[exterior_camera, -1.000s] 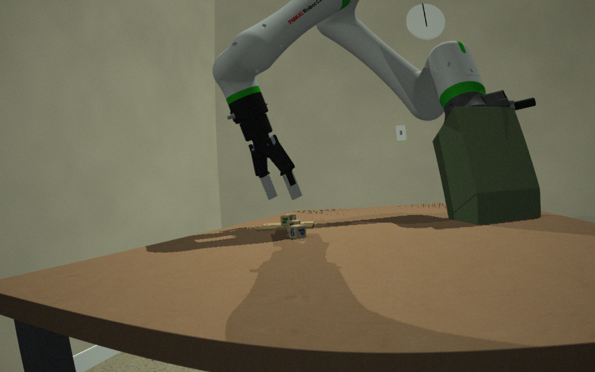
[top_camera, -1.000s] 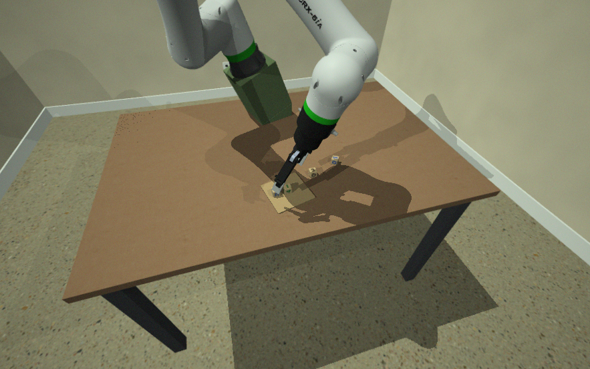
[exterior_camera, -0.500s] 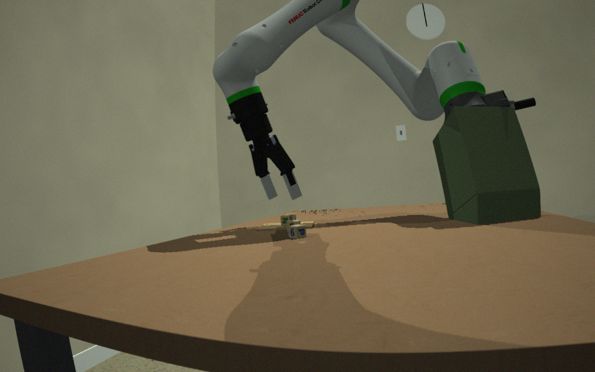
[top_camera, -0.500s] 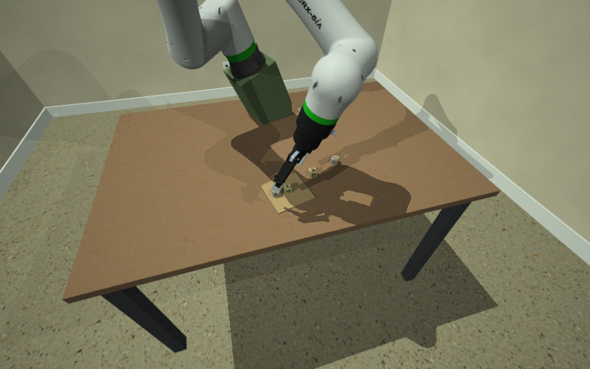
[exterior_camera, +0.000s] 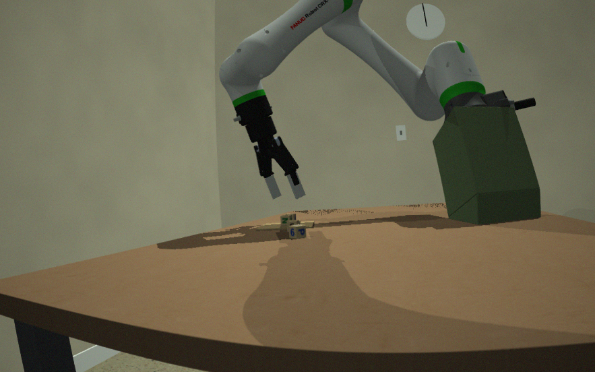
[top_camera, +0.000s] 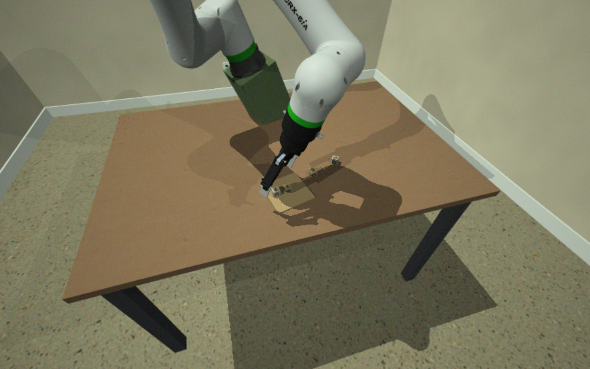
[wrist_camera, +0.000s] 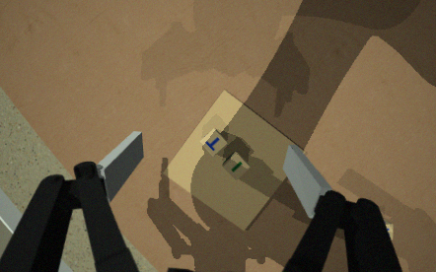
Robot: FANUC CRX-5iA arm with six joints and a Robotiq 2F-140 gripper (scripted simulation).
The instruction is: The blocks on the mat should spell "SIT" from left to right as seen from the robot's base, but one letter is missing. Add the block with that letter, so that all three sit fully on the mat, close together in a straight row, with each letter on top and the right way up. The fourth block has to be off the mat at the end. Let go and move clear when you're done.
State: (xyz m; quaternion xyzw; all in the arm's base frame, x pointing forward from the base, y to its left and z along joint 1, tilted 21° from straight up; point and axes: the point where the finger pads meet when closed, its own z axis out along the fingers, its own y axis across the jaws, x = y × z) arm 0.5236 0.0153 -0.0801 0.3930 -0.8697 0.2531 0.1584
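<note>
T block [wrist_camera: 213, 143] and I block [wrist_camera: 236, 165] sit close, a small gap between them, on mat [wrist_camera: 193, 168].

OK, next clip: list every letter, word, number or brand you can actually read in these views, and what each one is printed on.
"T", blue: top of the T block on the mat.
"I", green: top of the I block beside it.
"FANUC Robot CRX": upper arm, end cut off.
"RX-5iA": arm link, start cut off.
"6", blue: side of the front block.
Two off-mat blocks: too small to read.

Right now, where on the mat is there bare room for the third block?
The mat has a bare patch beside the I block, on its side away from the T block, running to the mat's far corner. The T end is crowded against the edge. The open hand hovers above, empty.
</note>
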